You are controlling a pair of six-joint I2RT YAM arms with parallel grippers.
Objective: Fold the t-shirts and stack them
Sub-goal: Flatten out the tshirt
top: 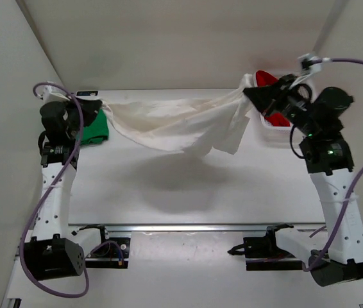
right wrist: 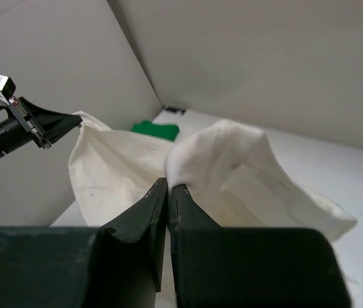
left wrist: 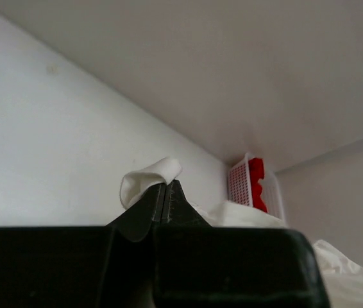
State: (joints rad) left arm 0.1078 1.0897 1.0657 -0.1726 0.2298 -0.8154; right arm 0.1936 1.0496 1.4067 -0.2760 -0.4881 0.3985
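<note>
Top external | I held white shirt (top: 168, 125) stretched mid-air over counter (top: 233, 189), spread for folding | left fingers (left wrist: 148, 208), right fingers (right wrist: 144, 212) each pinched shut on an edge | green shirt (top: 95, 131) far-left, red shirt (top: 266, 78) in basket (top: 272, 133)

The white t-shirt (top: 168, 125) is plain, of a slightly creamy white, with no print. The green t-shirt (top: 95, 133) is a bright, plain green. The red t-shirt (top: 267, 78) is a strong, plain red. The basket (left wrist: 239, 183) is white, with a mesh pattern of small holes through which the red shows. The worktop (top: 168, 199) is plain white. The left gripper (left wrist: 164, 187) and the right gripper (right wrist: 168, 185) are black. The arms (top: 335, 192) are white with black joints, and their cables (top: 31, 218) are purple.
</note>
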